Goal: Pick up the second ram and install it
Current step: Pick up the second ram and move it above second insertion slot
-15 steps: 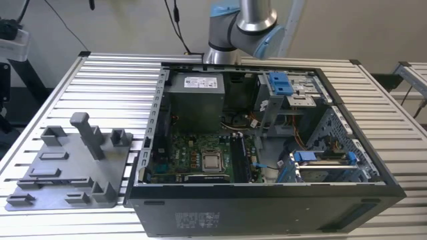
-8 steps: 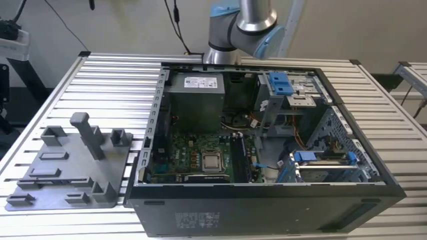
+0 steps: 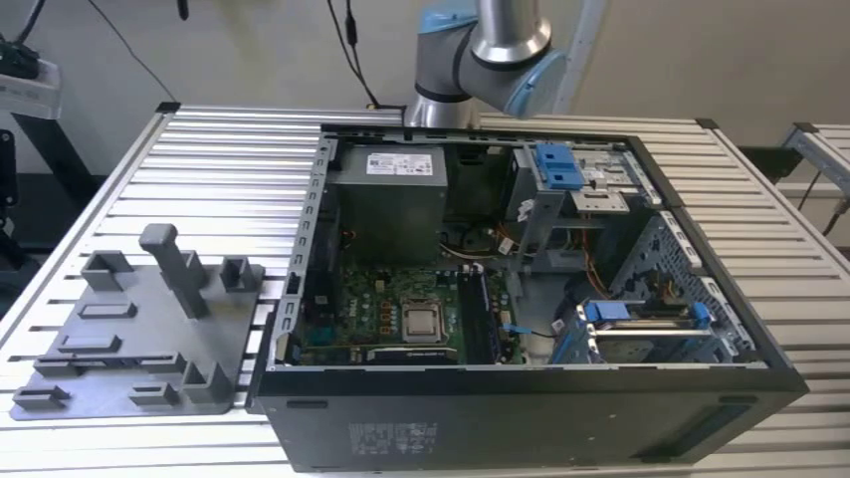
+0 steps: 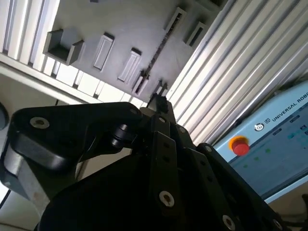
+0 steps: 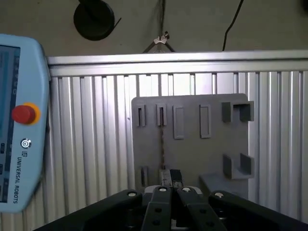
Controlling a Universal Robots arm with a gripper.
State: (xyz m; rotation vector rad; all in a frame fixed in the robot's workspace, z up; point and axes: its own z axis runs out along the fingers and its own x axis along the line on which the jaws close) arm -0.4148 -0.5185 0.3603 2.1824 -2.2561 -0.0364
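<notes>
The second ram stands on edge as a slim dark strip in a long slot of the grey fixture plate. In both wrist views it lies beyond the gripper's fingertips and apart from them. The gripper hangs above the plate, its black fingers drawn together at the tips, with nothing seen held between them. Around the strip, farther out from the gripper, the plate carries several short rectangular slots and a pair of U-shaped brackets.

The plate rests on a slatted aluminium table. A pale blue teach pendant with a red button sits off to one side of the gripper.

In the exterior view, the same plate lies on the exterior view's left of an open black computer case. Inside the case are a green motherboard with its CPU socket, a grey power supply and bright blue drive clips. The robot arm rises behind the case.
</notes>
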